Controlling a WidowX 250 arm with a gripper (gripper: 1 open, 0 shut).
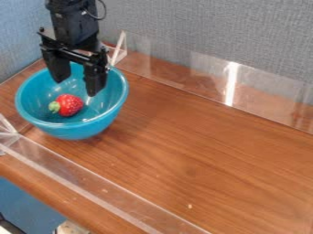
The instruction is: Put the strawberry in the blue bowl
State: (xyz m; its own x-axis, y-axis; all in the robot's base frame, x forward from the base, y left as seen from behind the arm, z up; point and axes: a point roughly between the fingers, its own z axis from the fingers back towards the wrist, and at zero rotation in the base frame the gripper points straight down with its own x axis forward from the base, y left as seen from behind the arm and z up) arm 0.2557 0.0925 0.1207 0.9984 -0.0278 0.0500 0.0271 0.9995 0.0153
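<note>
**A fenced robot test bench in a lab setting**

This looks like a robotics lab workstation, not a home or kitchen. The brown wood-grain table (208, 146) is ringed by low clear acrylic barrier walls (232, 82), the kind that keep objects from rolling off. Behind it stands a grey-blue fabric partition panel (221, 27), like an office divider. A black robot arm (71, 23) with a black gripper (75, 80) hangs over a glossy teal-blue bowl (98, 114) holding a small red toy-like strawberry (70, 105).

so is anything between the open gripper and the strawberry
No. In the camera view the gripper hangs open above the strawberry in the blue bowl.
</note>
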